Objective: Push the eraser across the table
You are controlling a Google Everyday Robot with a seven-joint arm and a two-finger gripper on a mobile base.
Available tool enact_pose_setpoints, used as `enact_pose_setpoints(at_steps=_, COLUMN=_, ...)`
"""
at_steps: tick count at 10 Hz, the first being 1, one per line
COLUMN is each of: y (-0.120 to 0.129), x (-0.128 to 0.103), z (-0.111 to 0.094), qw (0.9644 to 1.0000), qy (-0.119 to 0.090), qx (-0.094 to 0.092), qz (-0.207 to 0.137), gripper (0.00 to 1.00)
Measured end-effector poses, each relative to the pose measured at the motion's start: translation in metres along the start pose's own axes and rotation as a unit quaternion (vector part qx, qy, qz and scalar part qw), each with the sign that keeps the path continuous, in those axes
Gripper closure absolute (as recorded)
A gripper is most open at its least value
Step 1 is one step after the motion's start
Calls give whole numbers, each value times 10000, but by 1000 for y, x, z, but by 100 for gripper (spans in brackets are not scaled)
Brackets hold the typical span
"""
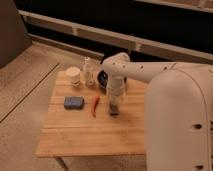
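Note:
The eraser (114,109) is a small dark grey block lying on the table (90,135), just right of its middle. My gripper (114,101) points straight down at the end of the white arm and hangs well above the eraser. The arm reaches in from the right, over the table's far right part.
A thin orange-red tool (94,106) lies just left of the eraser, and a blue pad (73,102) lies further left. At the far edge stand a white cup (73,75), a clear bottle (89,71) and a dark round object (103,78). My white body (180,120) fills the right side.

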Motion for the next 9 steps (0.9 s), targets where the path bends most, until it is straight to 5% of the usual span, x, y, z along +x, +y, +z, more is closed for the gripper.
enact_pose_setpoints(at_steps=6, y=9, x=-3, z=13, qw=9998, qy=147, qx=2, qz=-94, gripper=35)
enact_pose_setpoints(at_steps=9, y=-8, x=-9, z=3, qw=9998, qy=33, qx=93, qz=175, gripper=35)
